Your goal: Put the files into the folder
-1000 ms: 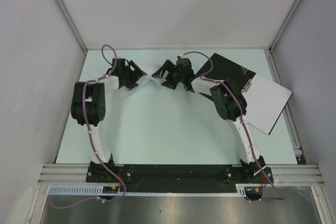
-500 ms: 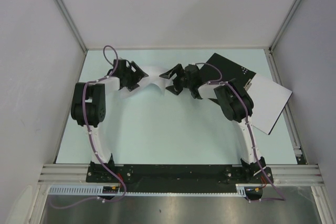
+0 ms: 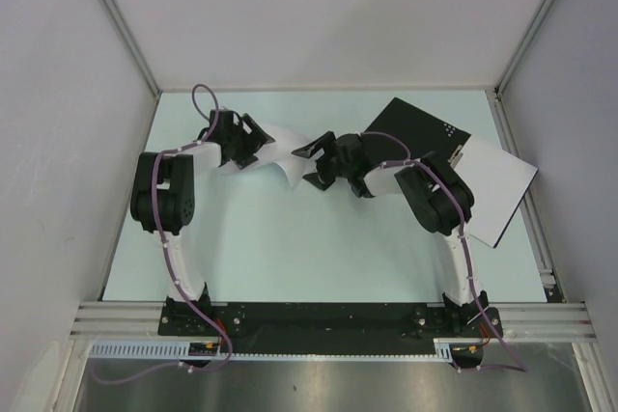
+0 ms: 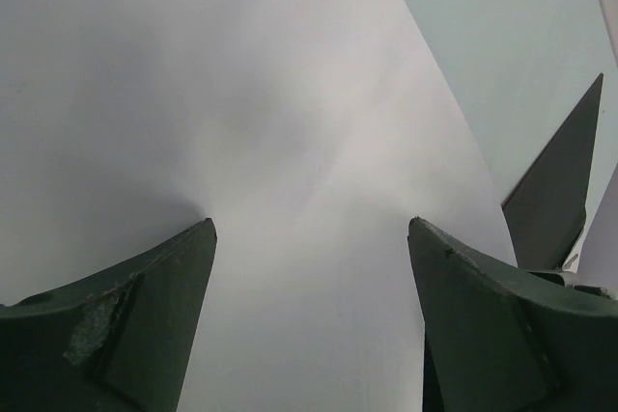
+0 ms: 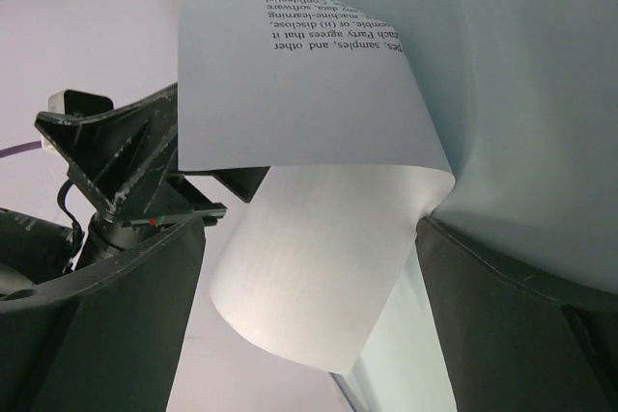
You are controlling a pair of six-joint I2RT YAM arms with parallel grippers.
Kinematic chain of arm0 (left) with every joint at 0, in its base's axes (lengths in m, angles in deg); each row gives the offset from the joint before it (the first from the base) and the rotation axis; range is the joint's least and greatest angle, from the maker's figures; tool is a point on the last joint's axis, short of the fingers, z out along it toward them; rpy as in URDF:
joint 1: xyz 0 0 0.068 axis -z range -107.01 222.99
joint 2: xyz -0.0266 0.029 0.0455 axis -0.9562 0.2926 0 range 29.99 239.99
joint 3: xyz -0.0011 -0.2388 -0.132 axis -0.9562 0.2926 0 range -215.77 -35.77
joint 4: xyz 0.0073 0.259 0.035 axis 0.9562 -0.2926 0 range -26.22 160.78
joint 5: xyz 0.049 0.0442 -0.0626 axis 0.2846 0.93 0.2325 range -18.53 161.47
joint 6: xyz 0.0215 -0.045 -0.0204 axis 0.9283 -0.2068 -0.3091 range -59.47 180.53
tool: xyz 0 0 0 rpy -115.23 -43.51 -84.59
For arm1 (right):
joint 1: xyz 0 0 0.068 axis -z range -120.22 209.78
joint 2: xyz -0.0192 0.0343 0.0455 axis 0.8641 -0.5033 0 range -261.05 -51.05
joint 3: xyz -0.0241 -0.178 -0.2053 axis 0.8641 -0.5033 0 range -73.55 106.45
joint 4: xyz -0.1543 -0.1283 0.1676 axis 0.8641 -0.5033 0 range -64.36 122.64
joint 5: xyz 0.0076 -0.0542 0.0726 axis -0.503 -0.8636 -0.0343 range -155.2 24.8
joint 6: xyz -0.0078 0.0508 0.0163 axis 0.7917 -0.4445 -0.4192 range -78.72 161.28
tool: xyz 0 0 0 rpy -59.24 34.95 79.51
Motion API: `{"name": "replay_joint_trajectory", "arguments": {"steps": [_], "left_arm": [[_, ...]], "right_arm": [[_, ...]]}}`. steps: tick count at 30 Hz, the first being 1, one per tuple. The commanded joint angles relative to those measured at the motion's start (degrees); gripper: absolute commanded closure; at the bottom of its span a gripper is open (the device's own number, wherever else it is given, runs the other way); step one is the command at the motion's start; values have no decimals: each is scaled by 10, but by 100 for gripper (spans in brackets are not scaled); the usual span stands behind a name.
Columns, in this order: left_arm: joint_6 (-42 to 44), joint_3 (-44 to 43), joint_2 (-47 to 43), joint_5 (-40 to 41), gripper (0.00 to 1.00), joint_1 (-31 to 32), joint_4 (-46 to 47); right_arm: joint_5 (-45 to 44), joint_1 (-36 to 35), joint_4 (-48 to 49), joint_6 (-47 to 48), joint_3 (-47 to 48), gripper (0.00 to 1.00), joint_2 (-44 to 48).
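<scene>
We see a white paper sheet with black printed lines [image 3: 279, 147] arching above the pale green counter [image 3: 290, 248]. Its curled edge sits between the gaping jaws of the right gripper [image 3: 314, 163]. The left gripper [image 3: 253, 139] also gapes, pinching nothing. The black-lined folder [image 3: 420, 127] lies open at the far right with blank white sheets [image 3: 497, 185] on its near-right side, close to the counter's edge. Bare counter stretches toward the arm bases.

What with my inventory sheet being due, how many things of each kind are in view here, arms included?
Robot arms: 2, left and right
Folder: 1
Paper sheets: 2 showing, one curled between the arms, one flat beside the folder's black half; whether more lie under it cannot be told
Total: 5
</scene>
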Motion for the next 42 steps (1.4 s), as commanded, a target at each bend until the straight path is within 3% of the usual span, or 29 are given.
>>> {"name": "replay_joint_trajectory", "arguments": {"steps": [1,5,10,16,22,29,42], "left_arm": [[11,18,-5,-5,12,11,-39],[12,22,-3,-7,12,11,-37],[12,22,-5,-7,12,11,-37],[3,24,-1,-15,11,18,-32],[-35,78,-27,-27,12,27,-8],[-71,211,-99,-9,11,51,43],[-71,214,-119,1,11,55,41]], "right_arm": [[-26,-9,15,-24,-27,5,38],[-21,-9,33,-29,-43,6,48],[-33,0,1,71,-48,7,58],[-29,6,-16,96,-49,4,56],[-52,2,-39,81,-61,0,88],[-33,15,5,29,-65,0,83],[-23,31,2,22,-118,0,135]]}}
